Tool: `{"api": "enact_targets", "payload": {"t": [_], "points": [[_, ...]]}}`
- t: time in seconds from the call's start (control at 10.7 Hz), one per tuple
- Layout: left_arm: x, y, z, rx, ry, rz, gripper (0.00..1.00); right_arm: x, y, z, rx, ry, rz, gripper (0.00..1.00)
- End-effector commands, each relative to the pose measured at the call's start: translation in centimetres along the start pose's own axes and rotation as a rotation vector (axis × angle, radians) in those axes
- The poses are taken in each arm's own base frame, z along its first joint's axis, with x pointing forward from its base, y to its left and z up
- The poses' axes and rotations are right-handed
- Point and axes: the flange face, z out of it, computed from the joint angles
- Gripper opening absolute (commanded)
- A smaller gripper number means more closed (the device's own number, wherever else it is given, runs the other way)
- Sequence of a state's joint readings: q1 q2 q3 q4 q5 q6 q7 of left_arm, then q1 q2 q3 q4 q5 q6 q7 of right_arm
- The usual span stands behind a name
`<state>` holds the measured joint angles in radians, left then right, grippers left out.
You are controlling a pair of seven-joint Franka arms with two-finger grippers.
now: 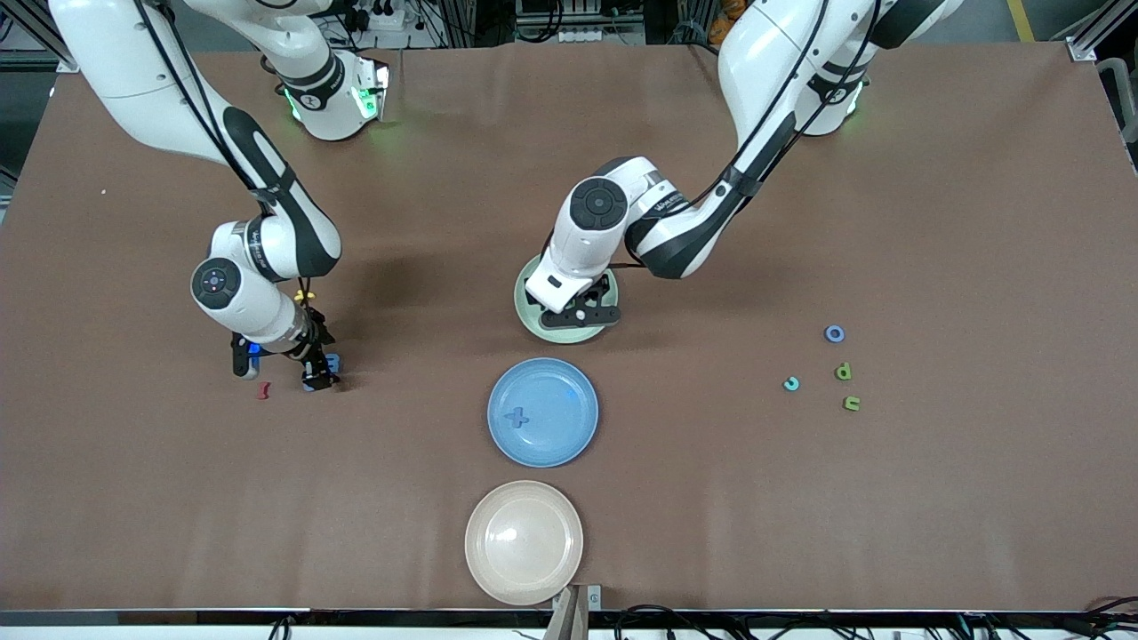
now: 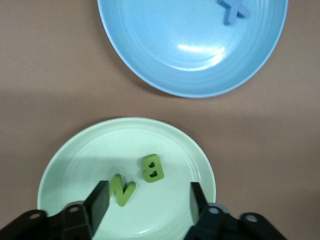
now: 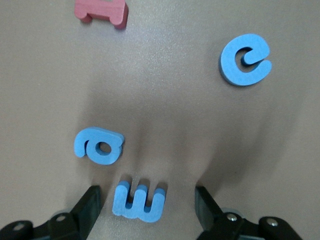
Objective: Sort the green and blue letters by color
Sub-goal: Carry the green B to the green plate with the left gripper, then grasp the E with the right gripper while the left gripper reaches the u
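Letters lay in several places on the brown counter (image 1: pixel 800 178). The left claw (image 2: pixel 147 202) hung low over the green plate (image 2: pixel 65 160), its two fingers spread apart and gripping nothing. A green N (image 2: pixel 121 189) lay flat on that plate in the gap between the fingers, nearer one of them, and a green B (image 2: pixel 152 168) lay just beside it on the same plate. The blue plate (image 1: pixel 543 412), nearer the front camera than the green one, carried a blue X (image 1: pixel 516 417). A cream plate (image 1: pixel 524 542) sat nearer the camera again.

The right claw (image 3: pixel 147 205) was down close to the counter toward the right arm's end, fingers wide and empty. A blue m (image 3: pixel 138 200) lay flat on the counter between those fingers, touching neither. A blue a (image 3: pixel 98 145) sat just beside it, a blue e (image 3: pixel 244 59) a little farther off, and a dark red letter (image 3: pixel 101 11) lay near them.

Toward the left arm's end of the counter lay a blue o (image 1: pixel 834 333), a green p (image 1: pixel 843 371), a green n (image 1: pixel 851 404) and a teal letter (image 1: pixel 790 384), all well apart from both claws.
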<state>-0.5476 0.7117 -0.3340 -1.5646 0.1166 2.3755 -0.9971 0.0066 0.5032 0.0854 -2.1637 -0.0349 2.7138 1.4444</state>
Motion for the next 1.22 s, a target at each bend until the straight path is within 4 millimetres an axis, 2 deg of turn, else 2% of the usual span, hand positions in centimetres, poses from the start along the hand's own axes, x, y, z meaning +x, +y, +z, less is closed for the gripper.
{"api": "enact_targets", "payload": {"t": [0.0,0.09,0.28,0.38,0.47,0.66,0.75,0.94,1.13], "points": [[3.9,-2.2,-4.0,0.004,0.084,-0.056,1.0,-0.7,0.7,-0.2,-0.003,-0.001,0.003,0.67],[6.4,-4.2,-6.2,0.003,0.116,-0.045,1.0,-0.6,0.7,-0.1,-0.001,-0.001,0.003,0.58],[12.3,-10.8,-8.7,0.05,0.113,0.033,1.0,-0.6,0.7,0.0,-0.002,-0.001,0.001,0.4],[15.2,-14.6,-9.3,0.065,0.11,0.051,1.0,-0.6,0.8,0.1,-0.005,-0.002,-0.006,0.32],[17.2,-17.6,-9.8,0.076,0.104,0.058,1.0,-0.6,0.7,0.2,-0.005,-0.002,-0.008,0.3],[19.8,-22.7,-10.2,0.11,0.073,0.095,1.0,-0.6,0.6,0.1,-0.003,0.001,-0.018,0.28],[21.0,-26.2,-10.0,0.127,0.046,0.123,1.0,-0.6,0.5,0.2,-0.003,0.002,-0.022,0.28],[23.7,-33.8,-9.8,0.136,0.022,0.124,1.0,-0.3,0.1,-0.2,0.0,0.005,-0.107,0.17],[24.1,-37.5,-8.9,0.144,-0.003,0.103,1.0,-0.2,-1.2,-1.5,0.026,0.013,-0.215,0.13]]}}
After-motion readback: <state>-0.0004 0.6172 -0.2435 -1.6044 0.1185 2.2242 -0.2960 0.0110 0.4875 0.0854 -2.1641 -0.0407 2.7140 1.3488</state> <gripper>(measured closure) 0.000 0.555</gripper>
